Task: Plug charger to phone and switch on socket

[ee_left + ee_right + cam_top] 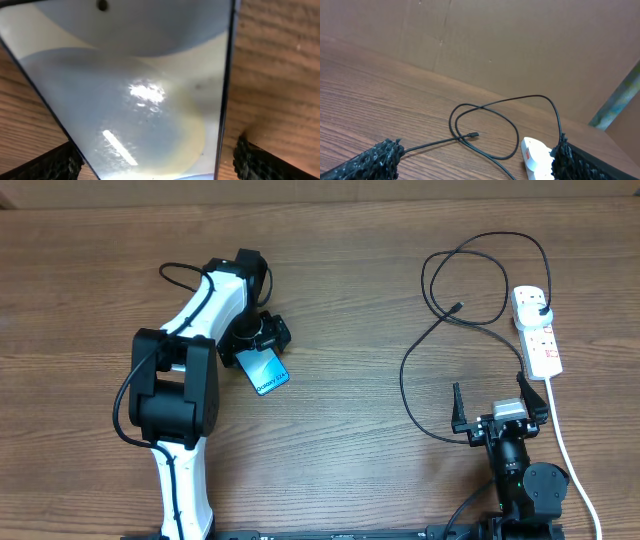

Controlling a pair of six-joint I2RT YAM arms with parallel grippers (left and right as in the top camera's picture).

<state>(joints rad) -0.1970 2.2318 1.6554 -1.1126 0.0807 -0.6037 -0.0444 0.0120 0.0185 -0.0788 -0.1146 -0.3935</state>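
The left end effector (265, 338) hangs open over the phone (268, 371), which lies on the surface (350, 470) between its fingers, while the open right end effector (492, 402) faces the charger (458, 307) ahead and the socket (537, 330) ahead-right.

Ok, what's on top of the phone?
The open left gripper hangs over the phone, hiding one end; the end with dark text shows. Whether they touch is unclear.

Overhead top-down; left wrist tight on phone (150, 90); right low, facing charger (470, 135).
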